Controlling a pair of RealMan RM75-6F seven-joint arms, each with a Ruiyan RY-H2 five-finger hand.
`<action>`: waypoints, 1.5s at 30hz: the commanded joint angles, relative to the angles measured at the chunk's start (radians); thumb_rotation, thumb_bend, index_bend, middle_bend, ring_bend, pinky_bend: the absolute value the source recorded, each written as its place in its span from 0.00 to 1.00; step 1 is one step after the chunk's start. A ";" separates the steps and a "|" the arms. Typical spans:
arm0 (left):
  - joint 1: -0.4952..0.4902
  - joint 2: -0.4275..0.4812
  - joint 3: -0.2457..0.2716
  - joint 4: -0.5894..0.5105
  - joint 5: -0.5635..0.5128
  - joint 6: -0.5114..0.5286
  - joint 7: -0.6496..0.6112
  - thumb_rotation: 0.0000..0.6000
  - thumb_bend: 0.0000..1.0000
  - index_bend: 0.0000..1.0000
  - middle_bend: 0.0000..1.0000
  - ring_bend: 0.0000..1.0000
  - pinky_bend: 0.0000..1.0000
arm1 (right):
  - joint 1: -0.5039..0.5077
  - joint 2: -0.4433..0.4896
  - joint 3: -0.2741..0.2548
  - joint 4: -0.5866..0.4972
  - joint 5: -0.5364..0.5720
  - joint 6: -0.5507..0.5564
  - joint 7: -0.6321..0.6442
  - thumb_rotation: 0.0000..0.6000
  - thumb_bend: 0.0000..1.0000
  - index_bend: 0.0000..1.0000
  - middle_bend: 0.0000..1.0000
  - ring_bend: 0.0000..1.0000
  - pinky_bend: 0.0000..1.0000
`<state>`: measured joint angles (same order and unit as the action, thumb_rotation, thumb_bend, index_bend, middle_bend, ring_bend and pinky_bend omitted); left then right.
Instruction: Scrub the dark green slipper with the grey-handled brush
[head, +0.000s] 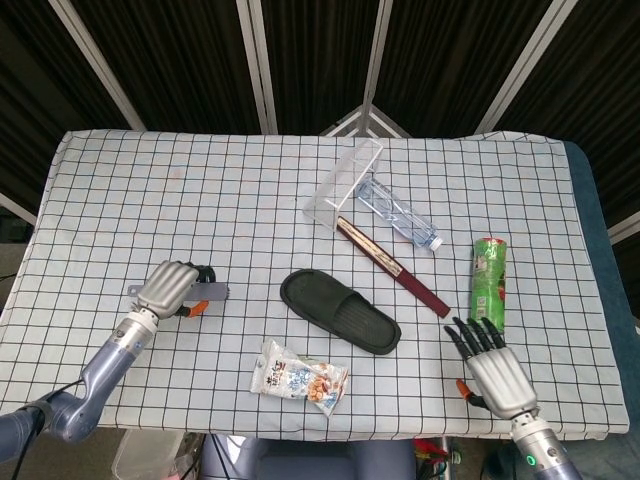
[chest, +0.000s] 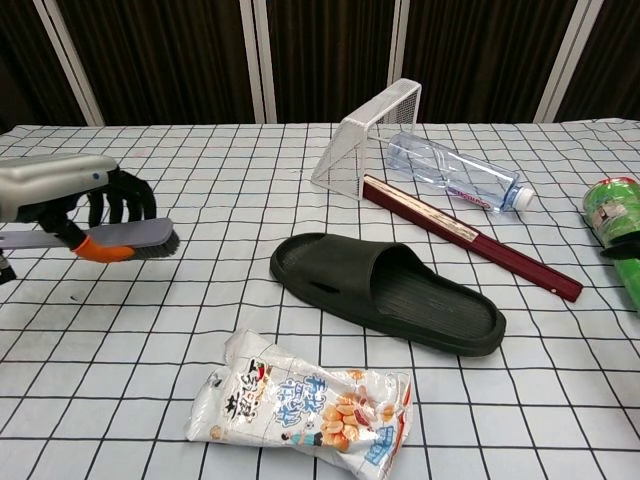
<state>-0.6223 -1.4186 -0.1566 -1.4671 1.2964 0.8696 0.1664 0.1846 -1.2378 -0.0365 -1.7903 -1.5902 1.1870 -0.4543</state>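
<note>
The dark green slipper (head: 339, 310) (chest: 388, 290) lies sole-down mid-table, heel end toward the front right. My left hand (head: 168, 285) (chest: 62, 190) grips the grey-handled brush (head: 207, 293) (chest: 128, 236), lifted off the cloth well left of the slipper, bristles downward. My right hand (head: 492, 370) hovers at the front right with fingers spread and nothing in it, to the right of the slipper's heel end and just below the green can. Only a dark sliver of the right hand shows at the chest view's right edge.
A snack bag (head: 302, 379) (chest: 305, 404) lies in front of the slipper. Behind it are a dark red folded fan (head: 392, 266) (chest: 470, 236), a clear bottle (head: 398, 213) (chest: 455, 176) and a small white goal frame (head: 345, 182) (chest: 366, 139). A green can (head: 489, 284) (chest: 620, 232) lies right.
</note>
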 joint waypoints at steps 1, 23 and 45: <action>-0.057 -0.006 -0.039 -0.003 -0.042 -0.060 -0.017 1.00 0.68 0.61 0.64 0.46 0.52 | 0.047 -0.062 -0.010 0.013 -0.027 -0.067 -0.023 0.87 0.43 0.00 0.00 0.00 0.00; -0.264 0.001 -0.102 -0.064 -0.315 -0.204 0.082 1.00 0.68 0.61 0.63 0.46 0.51 | 0.165 -0.163 -0.008 0.059 0.065 -0.244 -0.069 0.87 0.50 0.00 0.00 0.00 0.00; -0.371 -0.113 -0.083 0.050 -0.391 -0.257 0.047 1.00 0.69 0.60 0.63 0.46 0.51 | 0.228 -0.202 -0.001 0.114 0.118 -0.290 -0.026 0.87 0.50 0.00 0.00 0.00 0.00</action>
<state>-0.9897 -1.5278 -0.2390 -1.4204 0.9032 0.6138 0.2169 0.4121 -1.4393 -0.0370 -1.6774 -1.4731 0.8980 -0.4812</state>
